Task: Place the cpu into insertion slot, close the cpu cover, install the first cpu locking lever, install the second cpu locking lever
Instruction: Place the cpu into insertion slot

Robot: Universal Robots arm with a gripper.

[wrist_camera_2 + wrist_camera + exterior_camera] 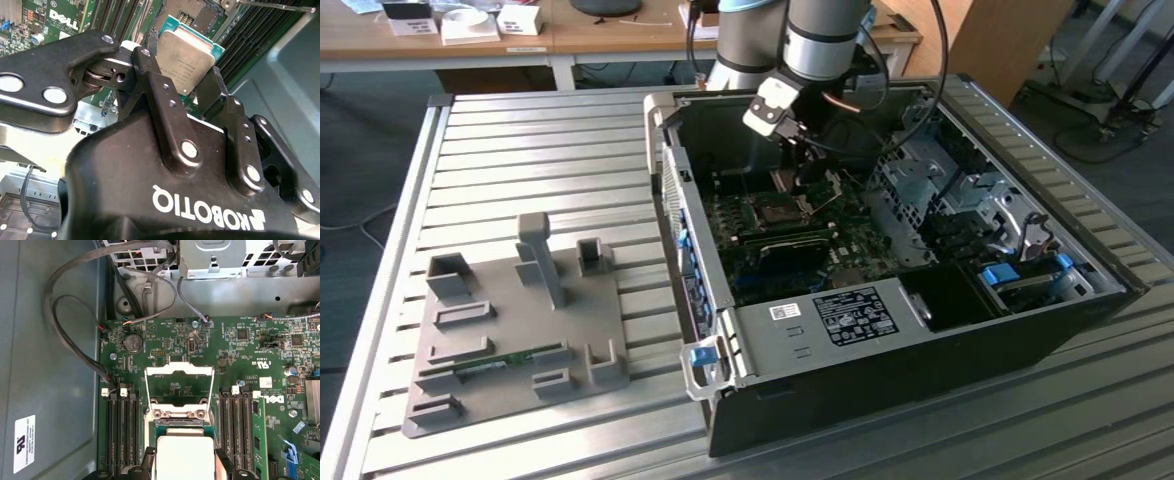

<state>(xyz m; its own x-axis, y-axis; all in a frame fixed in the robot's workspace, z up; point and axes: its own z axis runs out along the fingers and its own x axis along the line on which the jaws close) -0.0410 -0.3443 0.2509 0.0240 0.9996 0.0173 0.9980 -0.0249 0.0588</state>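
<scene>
Gripper (179,75) pinches cpu (186,50) beside raised cpu cover (178,369) (white lettering (207,212) on its body).

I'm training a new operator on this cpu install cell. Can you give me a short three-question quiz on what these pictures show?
1. True or false: the cpu cover is folded shut.
2. What is clamped between the fingers of the gripper? A) a memory stick B) the cpu C) a cable
3. Fill in: the grey fixture plate lies to the exterior view's ____ of the computer case.

Key: 1 false, it stands open; 2 B; 3 left.
</scene>
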